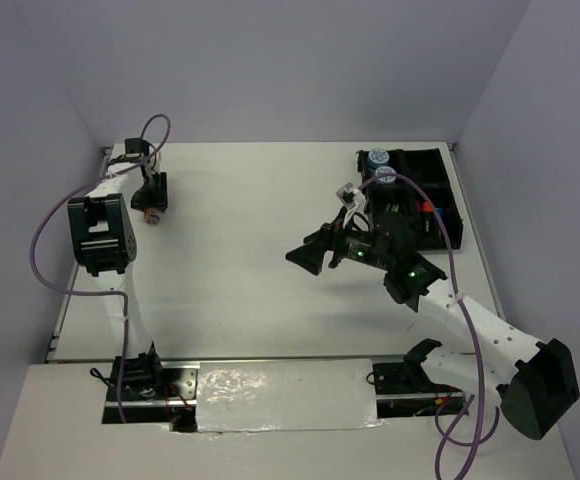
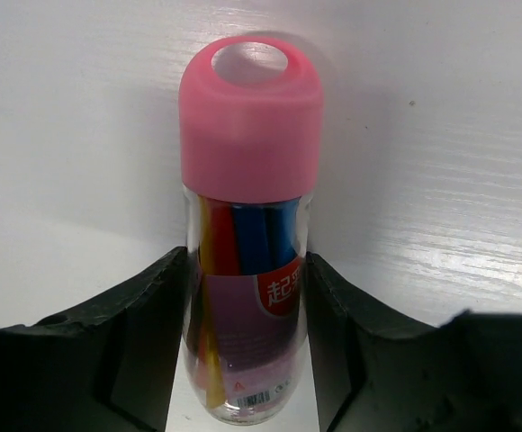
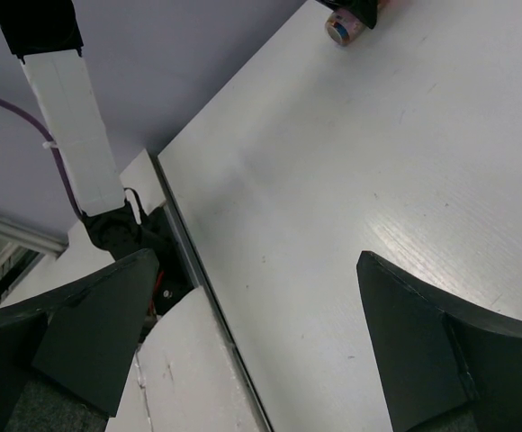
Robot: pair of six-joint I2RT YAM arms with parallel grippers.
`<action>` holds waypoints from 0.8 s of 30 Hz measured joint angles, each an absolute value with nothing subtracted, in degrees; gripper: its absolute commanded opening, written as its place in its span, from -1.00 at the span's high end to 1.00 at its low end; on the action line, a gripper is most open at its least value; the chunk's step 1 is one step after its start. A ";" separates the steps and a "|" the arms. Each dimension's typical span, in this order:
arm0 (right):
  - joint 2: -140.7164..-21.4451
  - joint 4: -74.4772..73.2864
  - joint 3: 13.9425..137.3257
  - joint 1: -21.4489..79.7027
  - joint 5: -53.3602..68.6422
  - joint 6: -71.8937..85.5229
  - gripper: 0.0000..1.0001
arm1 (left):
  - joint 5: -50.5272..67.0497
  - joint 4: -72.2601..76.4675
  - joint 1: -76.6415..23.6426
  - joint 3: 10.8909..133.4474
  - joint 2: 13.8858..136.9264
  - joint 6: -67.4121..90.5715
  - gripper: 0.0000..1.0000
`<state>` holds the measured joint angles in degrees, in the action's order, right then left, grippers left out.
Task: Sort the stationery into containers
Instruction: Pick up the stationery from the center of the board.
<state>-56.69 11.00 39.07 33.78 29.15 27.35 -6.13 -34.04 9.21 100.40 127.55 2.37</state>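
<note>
A pink bottle (image 2: pixel 250 135), clear-bodied with a pink cap and coloured pens inside, lies on the white table at the far left. My left gripper (image 2: pixel 247 263) is shut on its body, one finger pressed against each side, the cap pointing away from the wrist. In the top view the left gripper (image 1: pixel 152 200) and the bottle (image 1: pixel 153 216) are near the table's far left corner. My right gripper (image 1: pixel 308 256) hangs open and empty above the table's middle, left of the black organiser tray (image 1: pixel 457 228). Two blue-white tubs (image 1: pixel 377 158) and capped highlighters (image 1: pixel 425 210) sit in the tray.
The right wrist view looks left across bare table (image 3: pixel 351 180) and the table's near edge with its metal rail (image 3: pixel 198 279). The bottle's end (image 3: pixel 342 29) shows at the top of that view. Grey walls close in the table's left, far and right sides.
</note>
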 measured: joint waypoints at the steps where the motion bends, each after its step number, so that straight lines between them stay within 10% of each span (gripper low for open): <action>1: -56.69 11.00 39.09 33.74 29.12 27.35 -1.00 | -6.09 -34.06 9.21 100.40 127.55 2.37 1.00; 24: -53.15 3.07 40.60 29.87 26.22 27.40 -1.00 | 0.08 -35.00 8.95 88.20 114.96 5.37 1.00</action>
